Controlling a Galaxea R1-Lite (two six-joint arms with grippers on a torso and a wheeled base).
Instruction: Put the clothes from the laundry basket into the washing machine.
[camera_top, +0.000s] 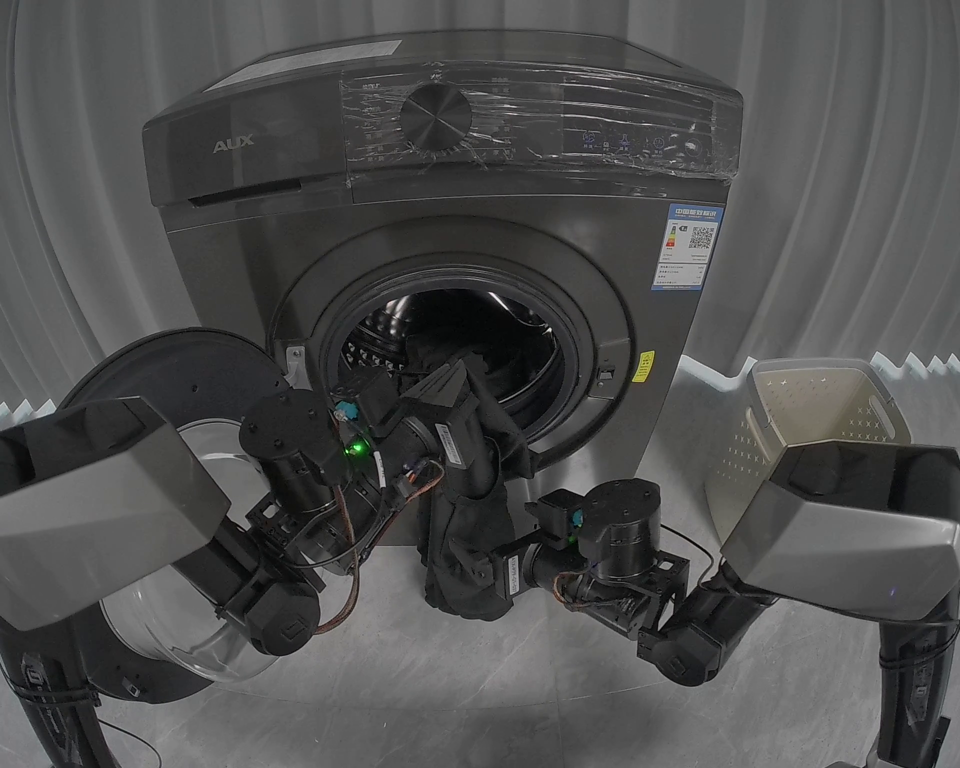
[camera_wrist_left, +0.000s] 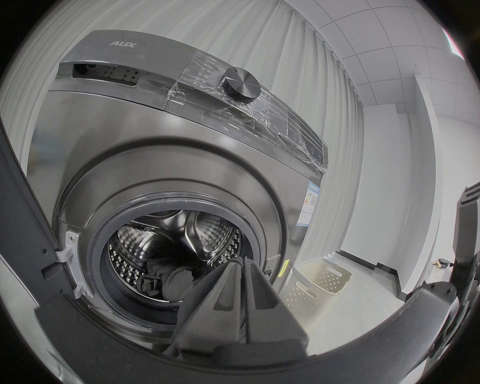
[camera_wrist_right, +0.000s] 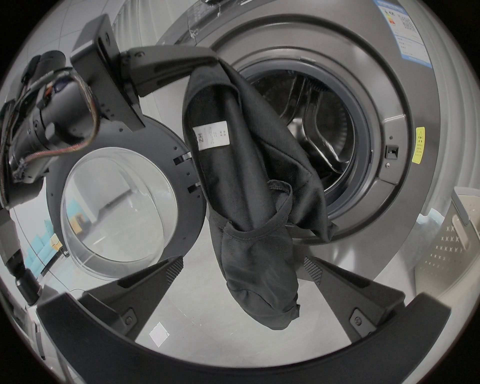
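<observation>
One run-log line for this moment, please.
left gripper: shut on black garment | right gripper: open | washing machine door: open

**A:** Where are we holding the black garment (camera_top: 465, 520)?
**B:** We are pinching it in the left gripper (camera_top: 450, 385) at the washing machine (camera_top: 440, 230) mouth, centre frame; it is hanging down the front.
**A:** And the right gripper (camera_top: 505, 575)?
**B:** We are hovering it beside the cloth's lower end, lower centre.

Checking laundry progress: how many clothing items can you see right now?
2: one black garment hangs from the left gripper before the washer; one dark bundle lies in the drum. More may be hidden.
</observation>
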